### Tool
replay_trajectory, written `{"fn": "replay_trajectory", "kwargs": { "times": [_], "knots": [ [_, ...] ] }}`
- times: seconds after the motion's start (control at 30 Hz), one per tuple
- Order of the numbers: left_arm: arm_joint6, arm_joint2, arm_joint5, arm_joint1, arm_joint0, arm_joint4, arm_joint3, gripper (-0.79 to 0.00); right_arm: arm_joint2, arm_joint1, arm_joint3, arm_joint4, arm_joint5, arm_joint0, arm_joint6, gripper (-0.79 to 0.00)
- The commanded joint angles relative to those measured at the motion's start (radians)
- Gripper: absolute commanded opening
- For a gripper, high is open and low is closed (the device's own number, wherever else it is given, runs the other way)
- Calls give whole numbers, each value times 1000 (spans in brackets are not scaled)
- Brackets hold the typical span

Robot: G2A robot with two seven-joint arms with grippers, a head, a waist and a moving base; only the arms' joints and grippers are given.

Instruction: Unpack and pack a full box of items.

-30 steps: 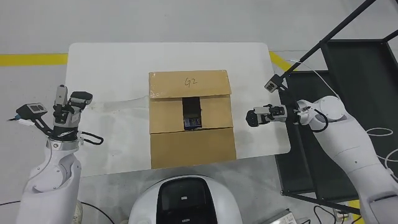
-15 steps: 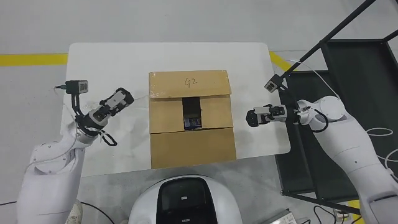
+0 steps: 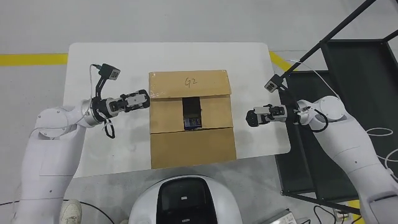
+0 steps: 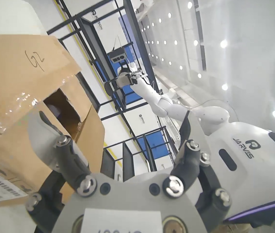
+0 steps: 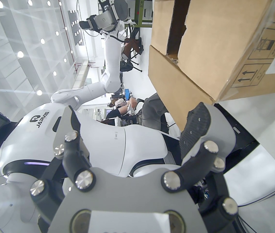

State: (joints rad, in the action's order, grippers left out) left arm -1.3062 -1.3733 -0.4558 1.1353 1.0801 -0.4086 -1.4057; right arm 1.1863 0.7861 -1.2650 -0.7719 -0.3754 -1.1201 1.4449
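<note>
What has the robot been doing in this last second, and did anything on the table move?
The left claw swung in from the left edge of the table and now sits, open, right beside the left side of the cardboard box. It holds nothing; whether it touches the box I cannot tell. The right claw, also open, kept its place off the box's right side, and the box did not move.

Matt brown cardboard box (image 3: 193, 146), glossy clear tape (image 4: 22, 99) across it, smooth white table (image 3: 106, 62)

We were in a big industrial hall, rows of ceiling lamps (image 4: 223, 44) overhead, black steel rack (image 3: 357, 81), yellow floor line (image 3: 31, 59).
</note>
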Motion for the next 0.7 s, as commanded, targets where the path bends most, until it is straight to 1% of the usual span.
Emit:
{"fn": "replay_trajectory", "kwargs": {
  "times": [0.0, 0.03, 0.5, 0.53, 0.6, 0.67],
  "knots": [
    [-6, 5, -42, -1, -1, -2, 16, 0, 0, 0, 0, 0, 0, 0, 0, 0],
    [12, 2, -59, -1, 2, -7, 25, 0, 0, 0, 0, 0, 0, 0, 0, 0],
    [23, 2, -51, -1, 5, -8, 27, 0, 0, 0, 0, 0, 0, 0, 0, 0],
    [51, 6, -22, 0, 10, -5, 21, 0, 0, 0, 0, 0, 0, 0, 0, 0],
    [25, 33, 99, 0, 4, -37, 26, 0, 0, 0, 0, 0, 0, 0, 0, 0],
    [11, 48, 160, 1, -23, -56, 53, 0, 0, 0, 0, 0, 0, 0, 0, 0]
  ]
}}
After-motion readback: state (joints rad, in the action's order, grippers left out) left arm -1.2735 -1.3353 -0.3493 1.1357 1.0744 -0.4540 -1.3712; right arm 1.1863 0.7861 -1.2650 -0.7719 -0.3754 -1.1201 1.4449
